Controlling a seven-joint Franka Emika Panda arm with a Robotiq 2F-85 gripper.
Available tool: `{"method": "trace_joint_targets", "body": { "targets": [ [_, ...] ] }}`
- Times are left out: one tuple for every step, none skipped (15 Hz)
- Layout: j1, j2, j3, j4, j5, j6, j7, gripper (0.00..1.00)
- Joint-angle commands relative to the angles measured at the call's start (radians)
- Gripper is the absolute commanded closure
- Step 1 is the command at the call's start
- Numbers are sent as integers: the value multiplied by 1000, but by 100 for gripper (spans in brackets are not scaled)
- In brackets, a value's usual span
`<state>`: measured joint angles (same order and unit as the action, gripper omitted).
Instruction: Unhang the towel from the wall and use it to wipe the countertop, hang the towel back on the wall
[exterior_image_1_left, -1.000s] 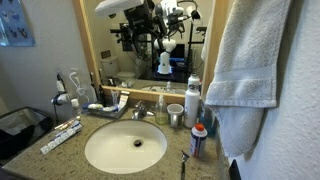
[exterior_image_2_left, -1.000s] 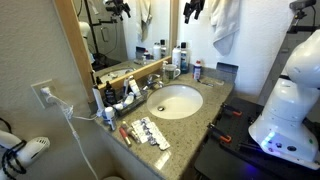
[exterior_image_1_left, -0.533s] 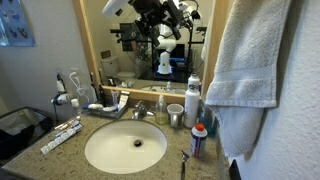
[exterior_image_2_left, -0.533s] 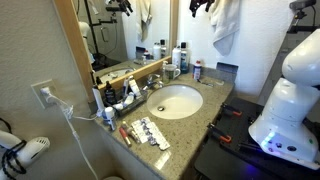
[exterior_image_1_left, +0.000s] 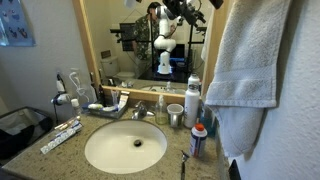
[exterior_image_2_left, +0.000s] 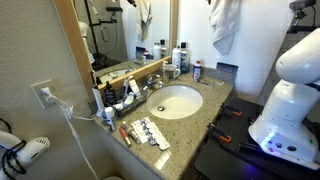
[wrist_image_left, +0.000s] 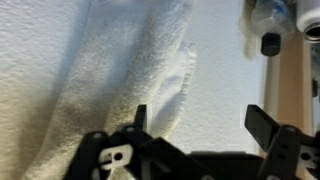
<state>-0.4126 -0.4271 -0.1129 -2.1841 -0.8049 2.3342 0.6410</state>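
The towel (exterior_image_1_left: 250, 60) hangs on the wall (exterior_image_1_left: 305, 120) above the countertop (exterior_image_2_left: 212, 103).

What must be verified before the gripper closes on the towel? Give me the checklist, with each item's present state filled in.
1. Jaws of the gripper open: ok, the fingers stand well apart in the wrist view.
2. The towel hangs on the wall, ungrasped: ok.
3. Jaw gap lined up on the towel: not ok. The gap faces mostly bare wall, and the towel's edge lies by one finger.
4. How the towel is fixed to the wall: cannot tell, no hook or rail shows.
5. The countertop free for wiping: not ok. Bottles and a cup stand beside the sink.
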Motion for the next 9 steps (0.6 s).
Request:
{"method": "trace_joint_targets", "body": {
  "targets": [
    [-64, 21, 5, 15, -201, 60, 218, 0],
    [-72, 27, 0, 21, -271, 59, 290, 0],
    [-75, 31, -4, 27, -343, 45, 366, 0],
    [-71, 33, -7, 33, -411, 18, 441, 0],
    [-63, 31, -8, 35, -476, -9, 514, 0],
    [-52, 28, -10, 35, -544, -38, 588, 0],
    [-40, 29, -12, 35, -604, -74, 657, 20],
    [-25, 31, -14, 36, -659, -122, 717, 26],
    [-9, 30, -15, 32, -708, -174, 776, 32]
  ]
}}
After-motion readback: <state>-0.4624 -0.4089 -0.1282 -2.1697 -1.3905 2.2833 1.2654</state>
